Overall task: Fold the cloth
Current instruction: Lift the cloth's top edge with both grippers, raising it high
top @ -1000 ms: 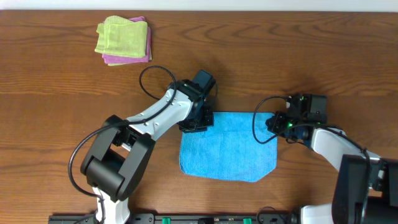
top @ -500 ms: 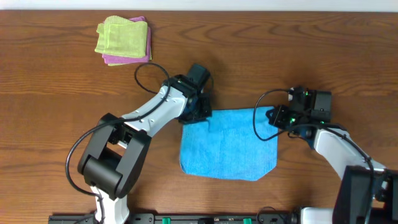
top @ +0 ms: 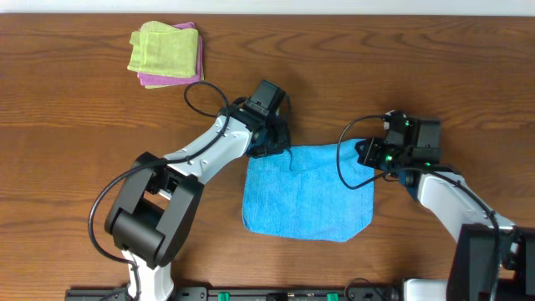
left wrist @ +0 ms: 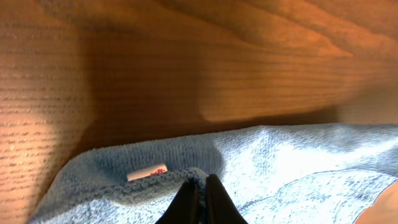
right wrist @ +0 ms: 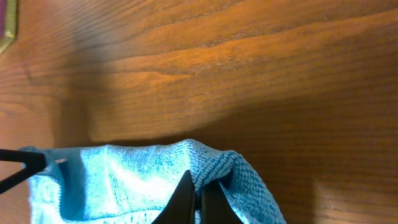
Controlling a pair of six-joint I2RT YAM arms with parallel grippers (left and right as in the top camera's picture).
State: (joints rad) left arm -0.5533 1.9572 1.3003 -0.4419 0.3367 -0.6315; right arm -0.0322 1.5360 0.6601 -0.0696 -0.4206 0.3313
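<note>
The sky-blue cloth (top: 308, 195) lies in the middle of the wooden table, near the front edge. My left gripper (top: 269, 149) is shut on the cloth's far left corner, and the left wrist view shows its dark fingertips (left wrist: 200, 198) pinching the hemmed edge of the cloth (left wrist: 298, 168) beside a small white label (left wrist: 147, 172). At the far right corner, my right gripper (top: 374, 156) is shut on the cloth as well. Its fingertips (right wrist: 198, 200) clamp a raised fold of the blue cloth (right wrist: 124, 180) in the right wrist view. Both held corners are lifted slightly off the table.
A folded light green cloth (top: 163, 48) rests on a pink one (top: 194, 73) at the far left of the table. Black cables loop from both arms over the wood near the cloth's far edge.
Both grippers have moved away from the front edge with the cloth's far corners in them, and the far edge has stretched out and shifted back with them.
</note>
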